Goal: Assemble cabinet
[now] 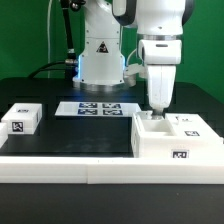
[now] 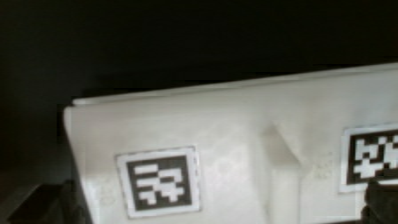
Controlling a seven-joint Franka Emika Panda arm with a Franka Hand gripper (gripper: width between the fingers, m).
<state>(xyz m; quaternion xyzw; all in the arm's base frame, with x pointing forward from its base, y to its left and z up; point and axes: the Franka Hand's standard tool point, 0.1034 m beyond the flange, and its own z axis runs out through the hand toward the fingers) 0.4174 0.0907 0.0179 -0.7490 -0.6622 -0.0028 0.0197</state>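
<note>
The gripper (image 1: pixel 157 108) hangs directly above the cabinet (image 1: pixel 176 141), its fingertips seemingly just inside the open top at the box's 10 o'clock corner. The fingers are spread. The cabinet sits at 4 o'clock on the black table (image 1: pixel 70 138) in the exterior view.

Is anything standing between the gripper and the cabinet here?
Nothing visible. The gripper is right at the top of the cabinet, with no object between them. The small white tagged part lies well away at the exterior view's left.
</note>
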